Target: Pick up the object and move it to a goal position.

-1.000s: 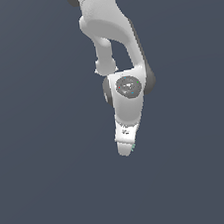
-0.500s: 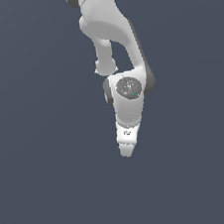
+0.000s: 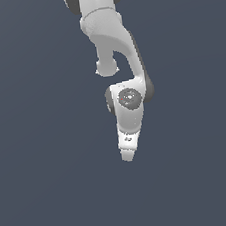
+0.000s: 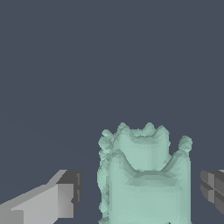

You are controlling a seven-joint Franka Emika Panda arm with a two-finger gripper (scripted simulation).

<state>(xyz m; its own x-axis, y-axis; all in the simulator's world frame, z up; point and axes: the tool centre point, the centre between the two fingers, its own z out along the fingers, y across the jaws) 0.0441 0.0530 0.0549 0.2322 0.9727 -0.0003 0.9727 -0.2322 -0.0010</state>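
A: Object (image 4: 146, 179) location?
B: Between the gripper's (image 4: 142, 192) fingers (image 4: 59, 199), wrist view only.
A: Fingers clamped?
B: No, apart, gaps either side. Arm (image 3: 120, 73) hides it in exterior view.

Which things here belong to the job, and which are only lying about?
Belong to the job:
- mint-green lump, between the open fingers with gaps on both sides
- tool

Lying about:
- nothing else shows, only the plain dark ground

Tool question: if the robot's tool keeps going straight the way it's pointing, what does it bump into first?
Probably the mint-green lump. In the wrist view it sits between the tool's fingers, with gaps either side. How far ahead it lies is unclear, and the exterior view hides it.
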